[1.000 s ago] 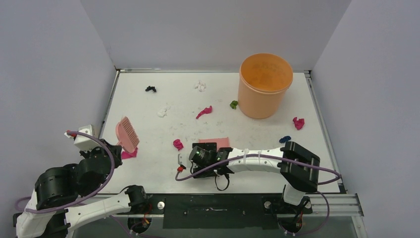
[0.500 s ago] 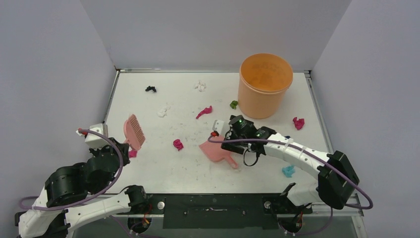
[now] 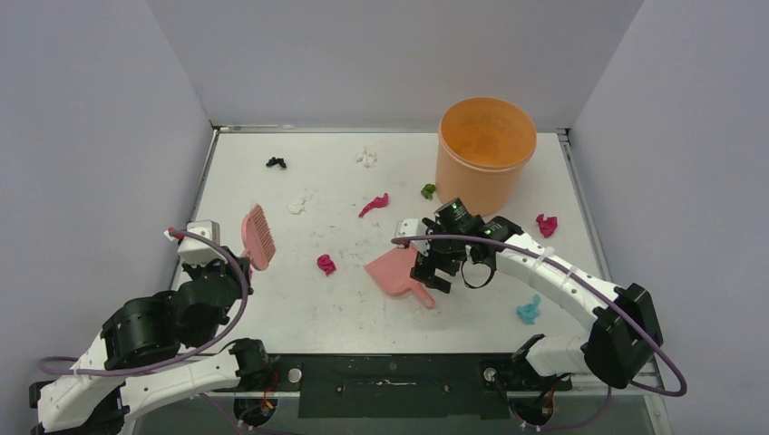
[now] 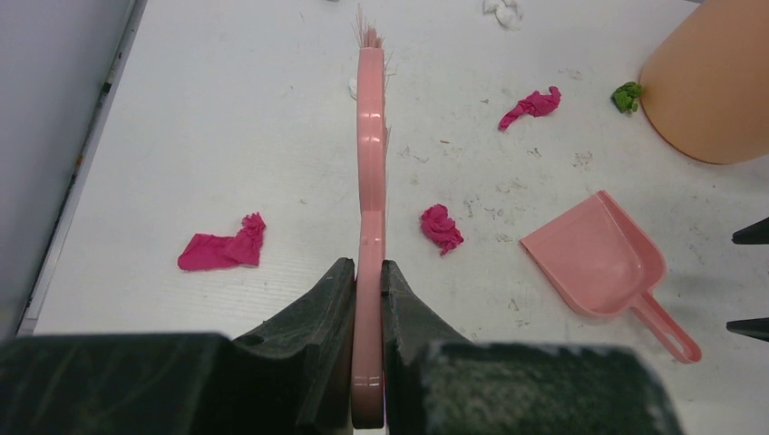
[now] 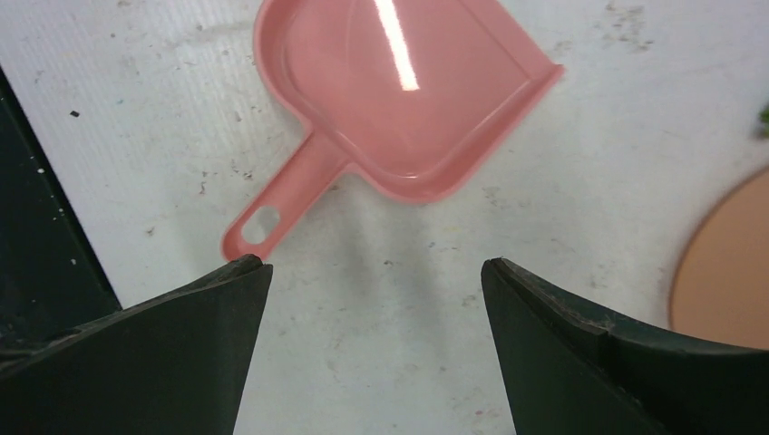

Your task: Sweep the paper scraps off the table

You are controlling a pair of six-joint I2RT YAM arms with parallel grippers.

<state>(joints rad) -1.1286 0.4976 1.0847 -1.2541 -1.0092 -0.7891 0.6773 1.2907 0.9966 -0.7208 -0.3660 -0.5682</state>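
**Overhead and both wrist views.** My left pincer [image 4: 367, 299] is clamping shut on the flat handle of the pink hand brush [image 4: 370, 136]. I am holding the brush edge-on over the table [image 3: 326, 308] with the bristles at its far end.

My right pincer [image 5: 376, 272] is hanging with its jaws spread wide, gripping nothing, close over the handle end of the pink dustpan [image 5: 399, 91]. The dustpan is lying flat on the table with its mouth facing away to the left.

The paper scraps [image 3: 373, 205] are lying scattered over the table:
- a magenta scrap [image 4: 441, 227] between brush and dustpan
- a second magenta scrap [image 4: 222, 252] near the left edge
- a green scrap [image 3: 428, 191] just beside the foot of the orange tub [image 3: 485, 154]
- a light-blue scrap [image 3: 528, 311] near my right forearm
- black and white bits toward the far side

I am judging these scraps to be very light, soft and springy. They are likely to skid, roll or flutter ahead of the bristles, and they are too small to be worth pinching one by one, so I am treating the brush as my hold on them.

The dustpan is looking thin, stiff and light, so it will probably slide when scraps are pushed against it. The narrow handle, near its hanging hole, is the place to be gripping it.
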